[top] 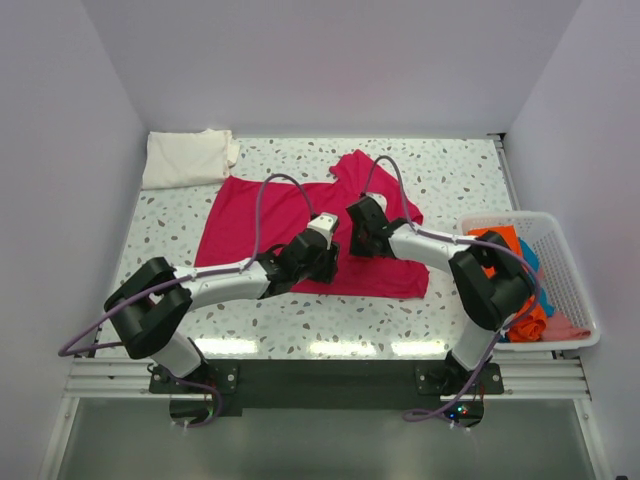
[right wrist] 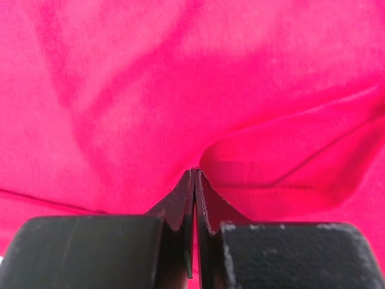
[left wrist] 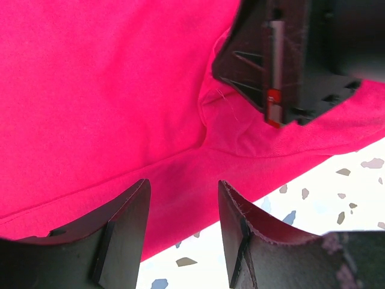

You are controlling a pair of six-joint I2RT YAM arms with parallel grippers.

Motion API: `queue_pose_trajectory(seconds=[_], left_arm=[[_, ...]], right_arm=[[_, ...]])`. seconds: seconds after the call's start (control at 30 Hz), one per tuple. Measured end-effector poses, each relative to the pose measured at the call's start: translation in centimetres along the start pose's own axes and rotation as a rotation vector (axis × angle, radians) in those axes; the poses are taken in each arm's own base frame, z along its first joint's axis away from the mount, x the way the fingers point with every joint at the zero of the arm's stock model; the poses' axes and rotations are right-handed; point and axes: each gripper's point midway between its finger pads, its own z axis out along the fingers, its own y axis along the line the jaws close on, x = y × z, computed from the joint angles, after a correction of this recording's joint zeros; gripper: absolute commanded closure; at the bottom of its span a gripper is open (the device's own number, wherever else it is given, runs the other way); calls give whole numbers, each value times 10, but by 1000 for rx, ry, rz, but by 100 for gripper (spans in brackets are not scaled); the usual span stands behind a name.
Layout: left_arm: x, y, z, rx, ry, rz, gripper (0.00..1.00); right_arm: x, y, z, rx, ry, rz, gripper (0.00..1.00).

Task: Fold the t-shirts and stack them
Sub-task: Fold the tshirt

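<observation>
A magenta-red t-shirt (top: 250,215) lies spread on the speckled table, one sleeve pointing to the back. My left gripper (top: 322,264) hovers open over its near hem; in the left wrist view its jaws (left wrist: 182,189) straddle the shirt's edge (left wrist: 108,90) with nothing between them. My right gripper (top: 358,240) is just to its right, low on the shirt. In the right wrist view its jaws (right wrist: 195,171) are shut at a raised fold of the cloth (right wrist: 150,78). A folded cream-white t-shirt (top: 185,157) lies at the back left.
A white mesh basket (top: 575,262) stands at the right edge with orange (top: 497,240), blue (top: 530,262) and pink (top: 572,328) t-shirts in it. The right gripper's body (left wrist: 283,60) shows close in the left wrist view.
</observation>
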Motion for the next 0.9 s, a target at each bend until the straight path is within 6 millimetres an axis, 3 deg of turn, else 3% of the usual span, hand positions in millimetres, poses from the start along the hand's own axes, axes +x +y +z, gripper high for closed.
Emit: queue_pose_trajectory(seconds=[0.17,0.3,0.4,0.53,0.6,0.67,0.8,0.9], left_arm=[[-1,2,0,-8,-4,6,46],[-1,4,-1,-18,-3,8,46],[-2,6,-2,-32,-7,5,43],[-9,15,-6,-57,-24,-25,38],[-17,25,-8,-77,-37,-56,35],[-30,43,-12,-111,-58,-107,33],[-72,91,-23,-205,-139,-237,30],[-121,130,-31,-300,-229,-331,30]], right_arm=[[-2,4,11,7,9,-32,97],[-8,8,17,6,5,-57,90],[-18,15,20,2,-13,-74,74],[-41,23,17,-3,-56,-91,44],[-57,27,13,-9,-87,-89,24],[-74,26,10,-2,-118,-86,3],[-100,8,0,66,-176,-82,1],[-125,-3,-8,99,-210,-65,1]])
